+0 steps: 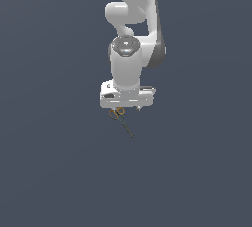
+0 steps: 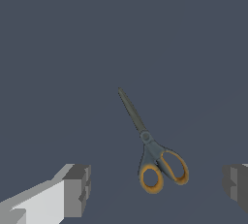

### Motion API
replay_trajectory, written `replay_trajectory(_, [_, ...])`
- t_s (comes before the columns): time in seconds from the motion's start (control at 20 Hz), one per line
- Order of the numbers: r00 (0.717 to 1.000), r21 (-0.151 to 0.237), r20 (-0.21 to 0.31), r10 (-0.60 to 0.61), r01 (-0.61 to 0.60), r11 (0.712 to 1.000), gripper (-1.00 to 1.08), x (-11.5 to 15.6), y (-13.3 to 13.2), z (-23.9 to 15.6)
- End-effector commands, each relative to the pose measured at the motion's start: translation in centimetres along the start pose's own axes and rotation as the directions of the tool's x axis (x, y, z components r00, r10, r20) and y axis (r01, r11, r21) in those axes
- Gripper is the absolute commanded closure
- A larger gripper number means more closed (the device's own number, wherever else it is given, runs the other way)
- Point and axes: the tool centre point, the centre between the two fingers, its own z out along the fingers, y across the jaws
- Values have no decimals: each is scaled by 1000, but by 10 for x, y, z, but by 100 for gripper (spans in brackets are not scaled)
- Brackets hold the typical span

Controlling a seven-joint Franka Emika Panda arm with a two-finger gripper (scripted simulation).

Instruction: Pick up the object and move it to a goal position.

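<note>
Scissors (image 2: 154, 155) flat, blades angled away from wide-spread jaws, handles nearest.

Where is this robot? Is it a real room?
Probably not: it looks like a computer simulation. The floor is plain flat grey, and only the gripper and small scissors are there.

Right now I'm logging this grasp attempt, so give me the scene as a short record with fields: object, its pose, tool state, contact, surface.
object: scissors, orange ring handles, dark grey blades
pose: lying flat on the surface, blades shut
tool: open, fingers wide apart on either side of the handles
contact: none visible; the scissors lie free between the fingers
arm position: directly over the handles in the exterior view, blades poking out below the tool
surface: plain dark grey floor
grasp: not yet made
</note>
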Motion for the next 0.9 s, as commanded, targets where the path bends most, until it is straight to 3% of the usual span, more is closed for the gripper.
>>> replay_trajectory(0.0, [1000, -1, 0, -20, 20, 1000, -92, -1, 3, 8])
replay_trajectory(0.85, [967, -14, -12, -253, 253, 967, -92, -16, 27, 94])
